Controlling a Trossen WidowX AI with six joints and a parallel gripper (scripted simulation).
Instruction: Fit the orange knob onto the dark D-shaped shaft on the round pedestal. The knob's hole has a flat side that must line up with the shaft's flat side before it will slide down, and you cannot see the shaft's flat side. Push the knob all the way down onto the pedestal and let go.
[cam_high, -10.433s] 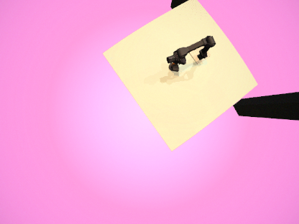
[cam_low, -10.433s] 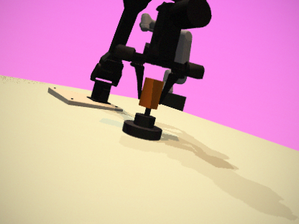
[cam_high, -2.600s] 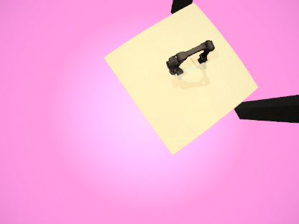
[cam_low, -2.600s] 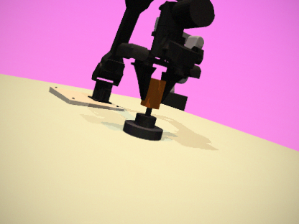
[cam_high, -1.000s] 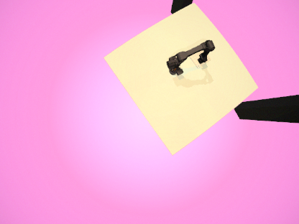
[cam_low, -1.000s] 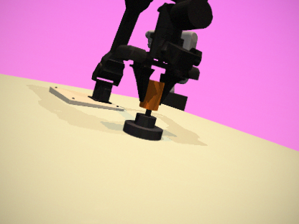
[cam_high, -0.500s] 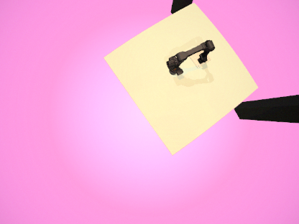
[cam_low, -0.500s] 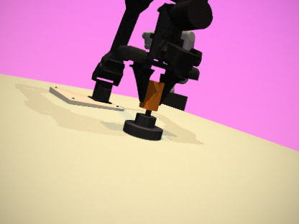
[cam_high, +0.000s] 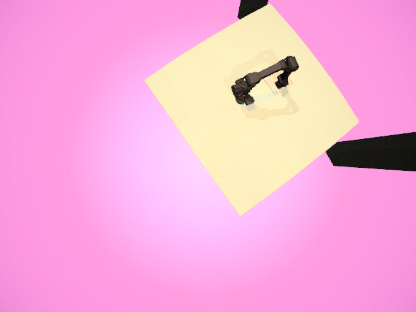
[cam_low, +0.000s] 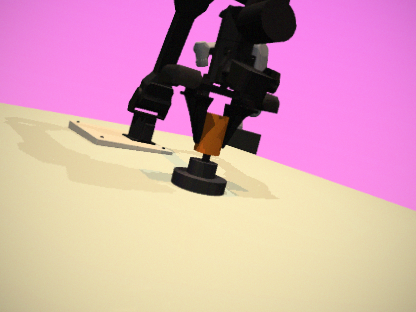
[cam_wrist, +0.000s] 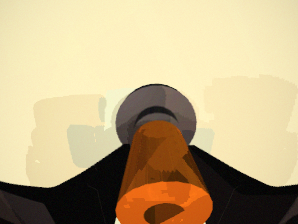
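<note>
Your claw (cam_low: 212, 131) (cam_wrist: 158, 149) grips the orange knob (cam_low: 212, 135) (cam_wrist: 159, 155) above the round pedestal (cam_low: 199, 181) (cam_wrist: 156, 97), with a short length of dark shaft (cam_low: 206, 157) showing between knob and pedestal.

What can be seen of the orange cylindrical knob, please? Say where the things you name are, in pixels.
The orange cylindrical knob (cam_low: 211, 135) (cam_wrist: 160, 155) looks smooth and plastic-like, with a dark round-looking opening in its end facing the wrist camera. It stands nearly upright, held between the fingers of the black gripper (cam_low: 211, 137) (cam_wrist: 159, 172). It is above the dark round pedestal (cam_low: 199, 182) (cam_wrist: 130, 117), not seated: a short piece of dark shaft (cam_low: 206, 157) shows beneath it. Its flat side is not visible.
</note>
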